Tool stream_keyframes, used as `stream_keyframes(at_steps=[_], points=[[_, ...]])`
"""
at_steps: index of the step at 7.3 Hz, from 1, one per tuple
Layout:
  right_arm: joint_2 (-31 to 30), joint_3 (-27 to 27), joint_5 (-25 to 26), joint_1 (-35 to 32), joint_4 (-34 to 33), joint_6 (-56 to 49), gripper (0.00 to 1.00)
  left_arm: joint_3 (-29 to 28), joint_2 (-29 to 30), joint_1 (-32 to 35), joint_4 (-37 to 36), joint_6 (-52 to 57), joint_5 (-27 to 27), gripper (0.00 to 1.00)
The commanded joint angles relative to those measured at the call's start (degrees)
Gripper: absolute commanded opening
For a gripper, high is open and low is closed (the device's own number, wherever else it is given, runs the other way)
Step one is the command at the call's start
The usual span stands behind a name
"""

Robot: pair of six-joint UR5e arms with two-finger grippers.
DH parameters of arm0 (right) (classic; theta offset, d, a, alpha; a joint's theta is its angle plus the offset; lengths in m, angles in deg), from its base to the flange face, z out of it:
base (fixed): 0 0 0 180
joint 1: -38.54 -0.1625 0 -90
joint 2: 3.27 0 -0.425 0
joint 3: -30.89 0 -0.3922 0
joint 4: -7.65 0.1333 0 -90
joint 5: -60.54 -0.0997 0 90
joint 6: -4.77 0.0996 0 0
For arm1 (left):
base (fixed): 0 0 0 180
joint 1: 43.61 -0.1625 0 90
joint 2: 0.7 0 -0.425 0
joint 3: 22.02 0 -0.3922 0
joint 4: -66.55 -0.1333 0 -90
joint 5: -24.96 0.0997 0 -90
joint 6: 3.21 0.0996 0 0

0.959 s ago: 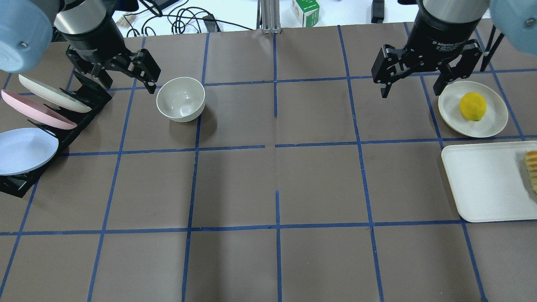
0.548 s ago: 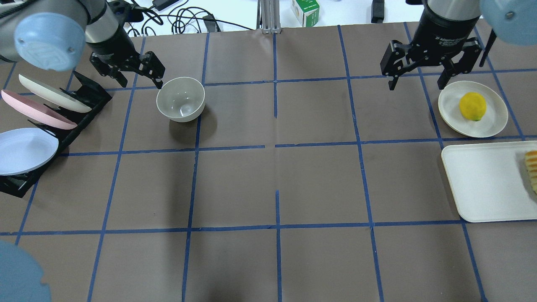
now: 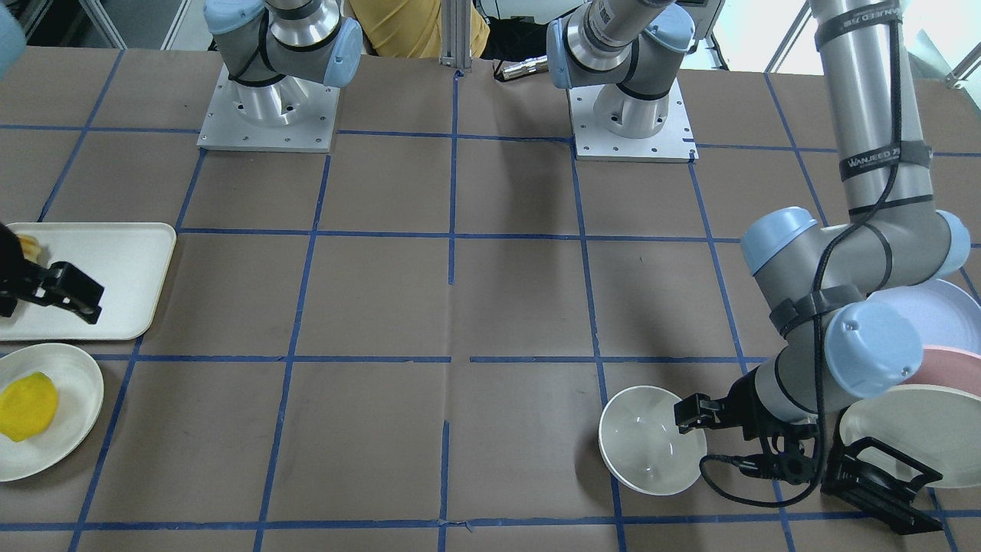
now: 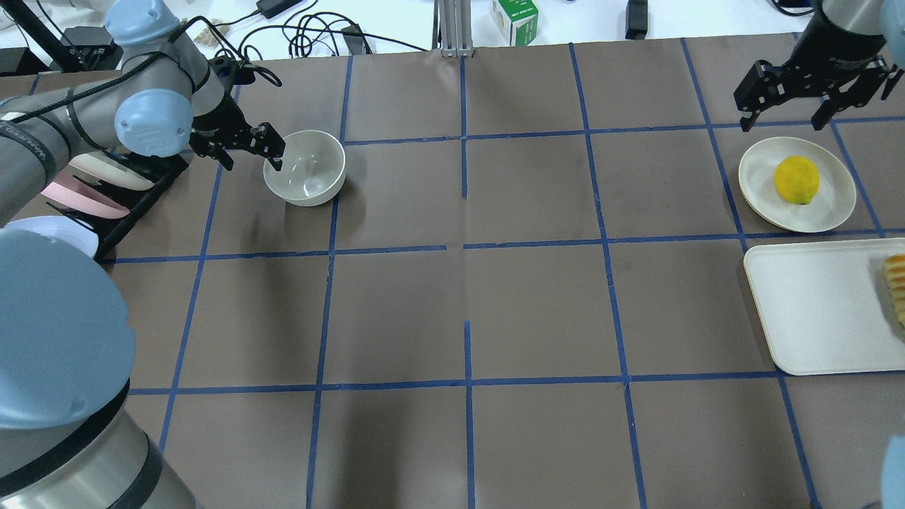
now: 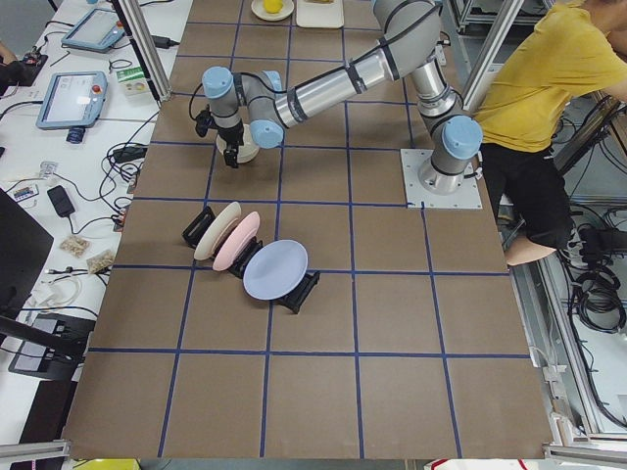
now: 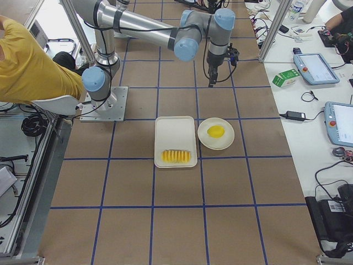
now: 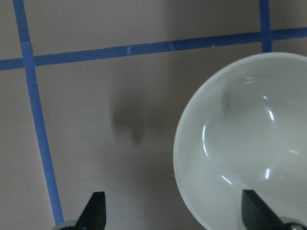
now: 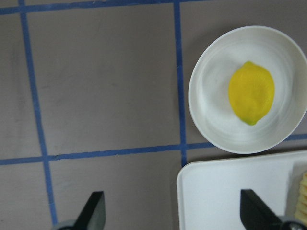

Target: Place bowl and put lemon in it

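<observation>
The deep off-white bowl stands upright on the brown table at the far left; it also shows in the front view. My left gripper is open and low at the bowl's left rim. In the left wrist view the bowl has one fingertip over its inside and the other outside it. The yellow lemon lies on a shallow cream plate at the far right. My right gripper is open and empty, just beyond that plate. The right wrist view shows the lemon ahead of it.
A white tray with a ridged, yellow-brown piece of bread lies next to the lemon's plate. A black dish rack with cream, pink and pale blue plates stands left of the bowl, close behind my left gripper. Blue tape lines grid the table.
My left gripper has come down and to the right, up to the bowl's rim. My right gripper has moved right to just beyond the lemon's plate. Bowl and lemon have not moved.
</observation>
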Motion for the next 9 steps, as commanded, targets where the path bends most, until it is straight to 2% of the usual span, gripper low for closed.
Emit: stream_keyframes(at_steps=[1,2,4,5,6,7,9], points=[[7.6,-0.2,0.1,5.9,-7.4,-9.5,1.0,0.2,3.3,-0.2,-4.0,-0.4,-2.7,1.0],[10.3,-0.2,0.4,6.5,-12.3,-11.0,1.0,0.6,3.3,-0.1,-4.0,-0.3,-2.9,0.95],[14.5,-0.2,0.8,7.9,-13.2,-11.0,1.0,0.8,3.0,-0.1,-4.1,-0.6,-3.5,0.44],[16.9,-0.2,2.4,8.0,-16.1,-11.3,1.0,0.8,2.8,-0.1,-4.0,-0.2,-3.9,0.35],[19.0,-0.2,3.8,8.0,-19.5,-11.4,1.0,0.9,2.5,0.0,-3.5,0.0,-3.9,0.08],[19.5,0.3,3.8,8.0,-19.8,-12.2,1.0,0.9,2.2,0.0,-3.3,0.0,-3.9,0.0],[20.5,0.5,3.4,8.0,-18.8,-12.2,1.0,1.0,1.9,0.0,-3.2,0.0,-4.2,0.0]])
